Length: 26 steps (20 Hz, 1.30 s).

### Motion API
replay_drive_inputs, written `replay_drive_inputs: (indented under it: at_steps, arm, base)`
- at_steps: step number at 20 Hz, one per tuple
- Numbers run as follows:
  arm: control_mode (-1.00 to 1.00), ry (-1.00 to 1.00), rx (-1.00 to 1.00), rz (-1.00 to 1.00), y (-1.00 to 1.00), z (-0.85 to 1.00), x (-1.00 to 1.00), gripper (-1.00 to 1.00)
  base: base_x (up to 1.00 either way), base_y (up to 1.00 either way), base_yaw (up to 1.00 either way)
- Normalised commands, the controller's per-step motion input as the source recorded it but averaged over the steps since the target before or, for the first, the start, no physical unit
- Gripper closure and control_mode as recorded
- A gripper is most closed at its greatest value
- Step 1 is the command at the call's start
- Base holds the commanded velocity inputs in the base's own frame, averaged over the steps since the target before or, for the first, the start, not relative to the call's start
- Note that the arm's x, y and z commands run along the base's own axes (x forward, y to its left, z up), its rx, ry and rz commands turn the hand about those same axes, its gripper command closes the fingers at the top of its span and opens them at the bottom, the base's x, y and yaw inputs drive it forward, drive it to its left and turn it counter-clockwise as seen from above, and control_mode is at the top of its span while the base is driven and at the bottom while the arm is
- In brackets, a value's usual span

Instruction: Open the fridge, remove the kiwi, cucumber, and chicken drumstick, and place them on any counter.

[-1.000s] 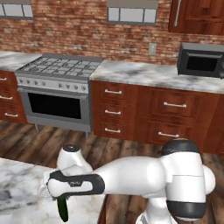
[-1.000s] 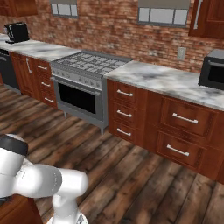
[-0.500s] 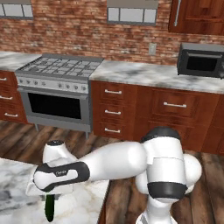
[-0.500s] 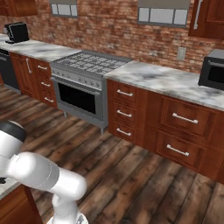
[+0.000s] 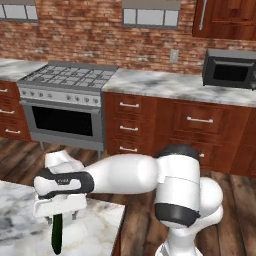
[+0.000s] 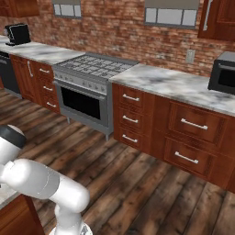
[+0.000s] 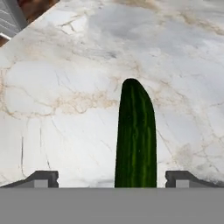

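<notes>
A: Where is the cucumber (image 5: 57, 234) at this moment?

B: It lies flat on the white marble worktop (image 5: 95, 231), close to that worktop's right edge and not far from its far right corner. In the hand view the cucumber (image 7: 136, 139) lies dark green and striped between the two finger tips, its rounded end pointing away over the veined stone.

A: And the end effector (image 5: 59, 215)?

B: Its jaws stand wide apart. In the hand view the end effector (image 7: 113, 178) has its left tip far from the cucumber and its right tip close beside it, with clear marble showing between each tip and the green skin, so nothing is clamped.

A: How does the arm lie?

B: From the left base view it reaches out from the lower right, across to the left, with the hand pointing down over the worktop. Behind it stand the stove (image 5: 65, 107) and the wooden drawers (image 5: 165, 127) along the brick wall.
</notes>
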Motion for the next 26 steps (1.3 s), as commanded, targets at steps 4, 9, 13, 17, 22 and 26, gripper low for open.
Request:
replay_drive_inputs:
  at_steps: [4, 9, 13, 17, 22, 26]
  arm:
    - [-1.00, -0.01, -0.20, 0.02, -0.70, 0.61, -0.01, -1.00]
    - [-1.00, -0.01, -0.11, 0.05, -0.88, 0.52, -0.17, -1.00]
    - [-1.00, -0.17, -0.02, -0.01, -1.00, 0.12, -0.63, -1.00]
    - [-1.00, -0.28, 0.11, 0.00, -1.00, 0.30, -0.72, -1.00]
    - [-1.00, -0.49, 0.33, 0.00, -0.85, 0.49, -0.28, -1.00]
    - [-1.00, -0.45, 0.39, 0.00, -0.70, 0.50, 0.04, -1.00]
  base:
    - [0.00, 0.00, 0.00]
    - [0.00, 0.00, 0.00]
    - [0.00, 0.00, 0.00]
    - [0.00, 0.00, 0.00]
    - [0.00, 0.00, 0.00]
    - [0.00, 0.00, 0.00]
